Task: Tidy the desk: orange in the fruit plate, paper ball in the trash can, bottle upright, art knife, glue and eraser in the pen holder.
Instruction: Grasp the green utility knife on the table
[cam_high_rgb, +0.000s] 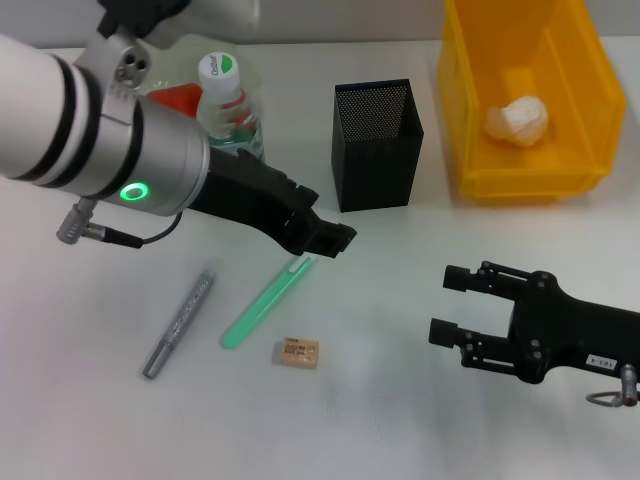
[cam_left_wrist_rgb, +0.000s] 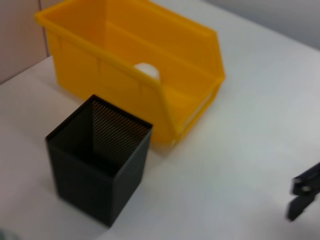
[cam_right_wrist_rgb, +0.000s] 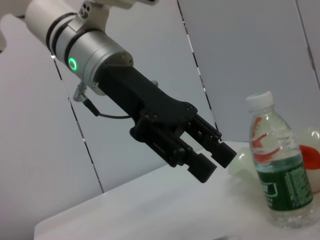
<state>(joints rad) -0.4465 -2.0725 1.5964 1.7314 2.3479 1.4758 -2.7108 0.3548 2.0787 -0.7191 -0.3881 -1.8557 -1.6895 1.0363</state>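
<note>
The left hand (cam_high_rgb: 335, 238) hangs empty, fingers partly open, just above the green art knife (cam_high_rgb: 266, 302), seemingly poised to collect it for the pen holder (cam_high_rgb: 377, 146) just beyond. The eraser (cam_high_rgb: 297, 352) lies below; the right hand (cam_high_rgb: 452, 304) waits wide open.

A crumpled white paper ball (cam_high_rgb: 518, 121) is seen lying inside the bright yellow rectangular plastic trash can (cam_high_rgb: 470, 90) at the far right of the table. Just beside the can, a black metal-mesh square pen holder (cam_high_rgb: 377, 145) stands upright. A clear plastic water bottle (cam_high_rgb: 228, 105) with a white cap and green label stands upright at the far left, a reddish-orange fruit (cam_high_rgb: 176, 97) partly seen behind it in a translucent pale-green fruit plate (cam_high_rgb: 200, 47). A small tan rectangular eraser (cam_high_rgb: 297, 352) lies flat nearer the front.
</note>
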